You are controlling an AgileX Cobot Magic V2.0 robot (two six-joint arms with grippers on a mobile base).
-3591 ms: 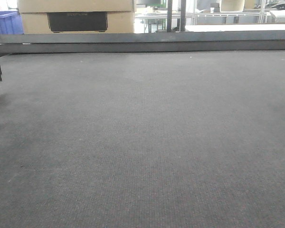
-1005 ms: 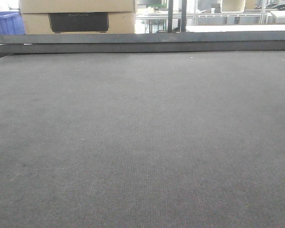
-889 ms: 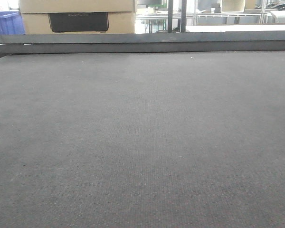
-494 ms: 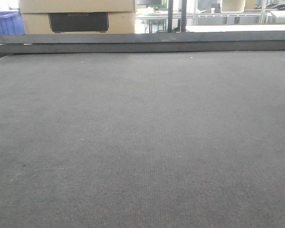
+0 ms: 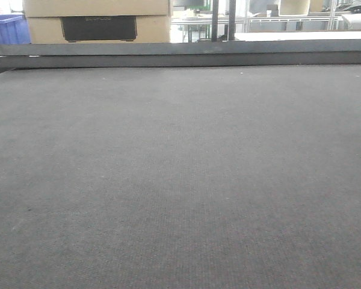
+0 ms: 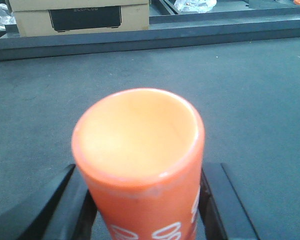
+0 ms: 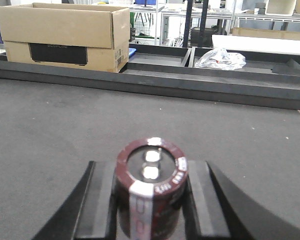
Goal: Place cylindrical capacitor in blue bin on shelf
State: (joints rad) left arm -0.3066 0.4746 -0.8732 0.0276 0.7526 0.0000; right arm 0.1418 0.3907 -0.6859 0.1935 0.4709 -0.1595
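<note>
At the left edge of the front view, the dark gripper part and the sliver of orange that showed 3.6 seconds ago are gone. Only the dark grey felt mat (image 5: 180, 180) fills that view now, as it did through the last second. Beyond the mat's far rail, the cardboard box (image 5: 96, 21) and the blue plastic crate (image 5: 9, 30) stand where they stood before.

The cylindrical capacitor (image 7: 151, 192) shows only in the right wrist view. It stands upright in the right gripper (image 7: 151, 200), whose black fingers (image 7: 102, 200) press against its two sides. Its sleeve is dark maroon-brown, with a pale grey stripe running down the side that faces the camera and small white print around the upper rim. The top is dark and carries two silvery round terminals, one behind the other. The pictures do not show whether it is clear of the mat.

The left gripper (image 6: 140, 200) pinches an orange cylinder (image 6: 137, 150) with white lettering, its black fingers (image 6: 65, 200) tight on either side. A clear plastic bag (image 7: 220, 58) lies beyond the rail.
</note>
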